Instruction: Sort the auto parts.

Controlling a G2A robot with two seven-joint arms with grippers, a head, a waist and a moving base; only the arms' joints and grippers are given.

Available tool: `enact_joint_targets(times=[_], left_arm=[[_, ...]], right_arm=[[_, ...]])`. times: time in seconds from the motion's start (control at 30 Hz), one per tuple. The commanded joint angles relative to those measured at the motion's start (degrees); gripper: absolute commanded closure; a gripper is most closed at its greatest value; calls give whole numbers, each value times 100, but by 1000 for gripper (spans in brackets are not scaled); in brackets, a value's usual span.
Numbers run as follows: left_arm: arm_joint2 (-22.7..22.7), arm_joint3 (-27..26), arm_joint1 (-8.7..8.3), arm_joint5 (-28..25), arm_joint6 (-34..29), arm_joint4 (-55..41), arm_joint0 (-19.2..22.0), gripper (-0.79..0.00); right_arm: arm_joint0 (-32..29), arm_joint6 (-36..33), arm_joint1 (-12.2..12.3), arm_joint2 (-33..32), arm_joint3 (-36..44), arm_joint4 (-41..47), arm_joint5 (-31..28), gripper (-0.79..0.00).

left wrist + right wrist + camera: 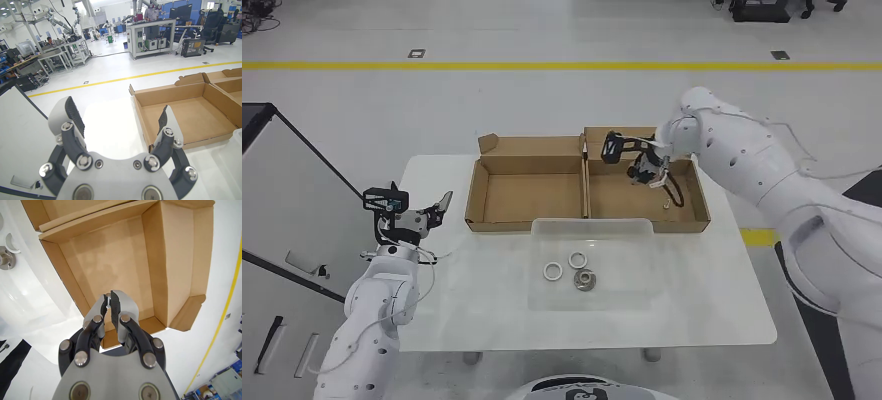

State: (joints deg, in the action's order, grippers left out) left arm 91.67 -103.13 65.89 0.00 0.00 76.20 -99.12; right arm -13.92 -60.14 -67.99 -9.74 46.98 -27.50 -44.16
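Hall: pale workshop flooring with a yellow line is running past the far edge of the white table (712, 300).
Boxes: the left box (527, 195) and the right box (155, 256) are sitting open, side by side along the table's far edge.
Tray: a clear tray (632, 290) is lying just in front of the boxes, near the table's middle.
Right gripper: my right gripper (108, 295) is pinching a small bolt (108, 302) between nearly closed pads and hanging over the right box.
Left gripper: my left gripper (117, 103) is hovering spread wide and empty above the table's left edge.
Done: I am judging the sorting barely begun, since the left box floor is looking bare and the right one is showing only a small metal part (my fingers are hiding part of the right one).
Left: the bolt is awaiting release, and two rings (554, 270) and a flanged hub (584, 280) are waiting in the tray.
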Motion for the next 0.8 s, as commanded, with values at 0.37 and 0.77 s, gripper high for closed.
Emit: enact_joint_targets(times=[0.37,0.77], left_arm=[[0,0,0,0,0,0,0,-785],[0,0,0,0,0,0,0,-785]], right_arm=[[-454,-199,-468,0,-775,-226,200,0],[-552,67,-790,-22,-1772,-248,-26,0]])
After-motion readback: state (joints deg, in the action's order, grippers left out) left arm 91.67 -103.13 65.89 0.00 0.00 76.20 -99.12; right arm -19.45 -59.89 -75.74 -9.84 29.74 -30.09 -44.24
